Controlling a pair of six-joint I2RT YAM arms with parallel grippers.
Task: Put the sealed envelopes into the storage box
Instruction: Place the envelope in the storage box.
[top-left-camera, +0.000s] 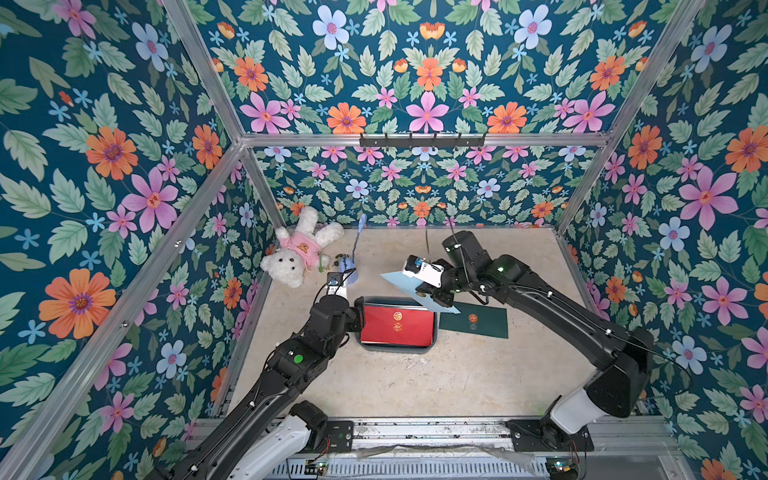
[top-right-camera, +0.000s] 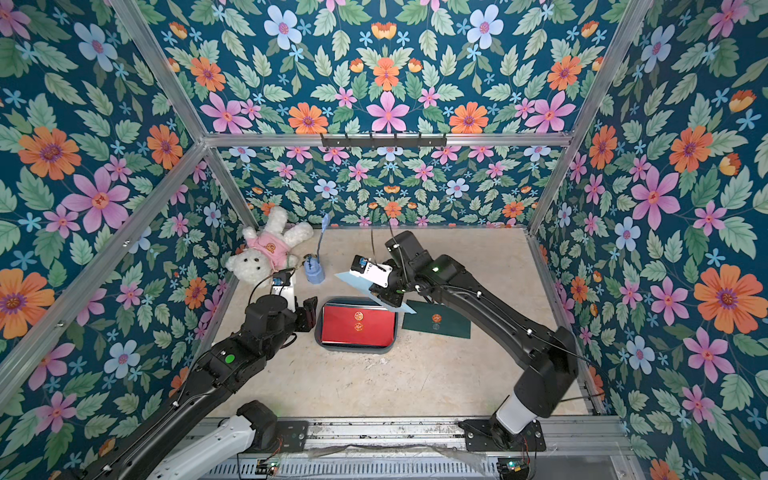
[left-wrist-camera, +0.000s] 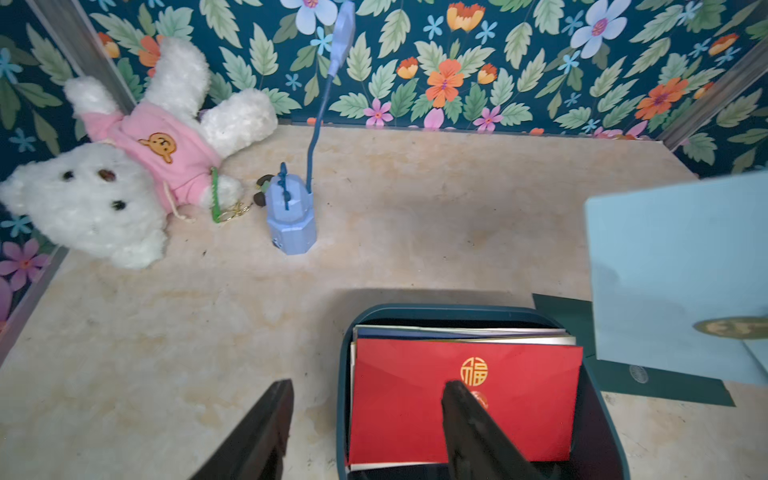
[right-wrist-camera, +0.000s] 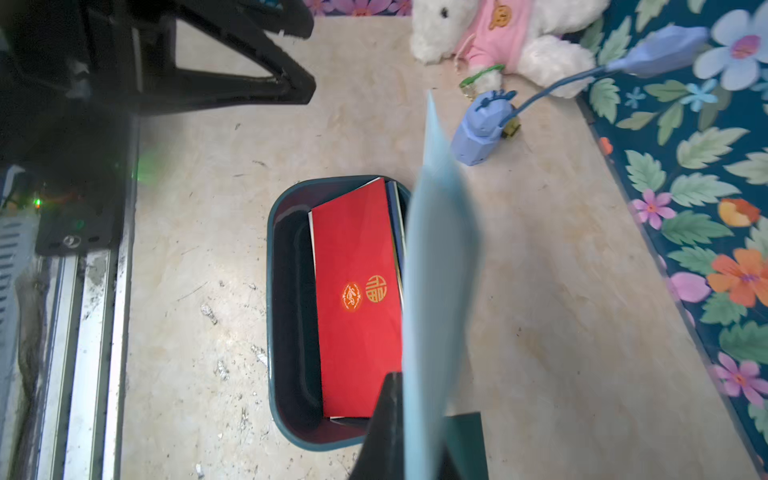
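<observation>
The right gripper (top-left-camera: 432, 296) is clamped on 1 light blue envelope (top-left-camera: 399, 280), held tilted above the far right corner of the storage box (top-left-camera: 395, 350); the step looks best done by levelling it over the red envelope (top-left-camera: 397, 326) topping the stack, lowering, then releasing; the left gripper (left-wrist-camera: 369, 388) stands open at the box's left end, holding nothing; 1 dark green envelope (top-left-camera: 478, 324) lies just beside the box.

Three-plus envelopes (top-left-camera: 397, 328); one storage box (top-left-camera: 395, 350); one teddy (top-left-camera: 286, 266); one blue gadget (left-wrist-camera: 291, 220)
</observation>
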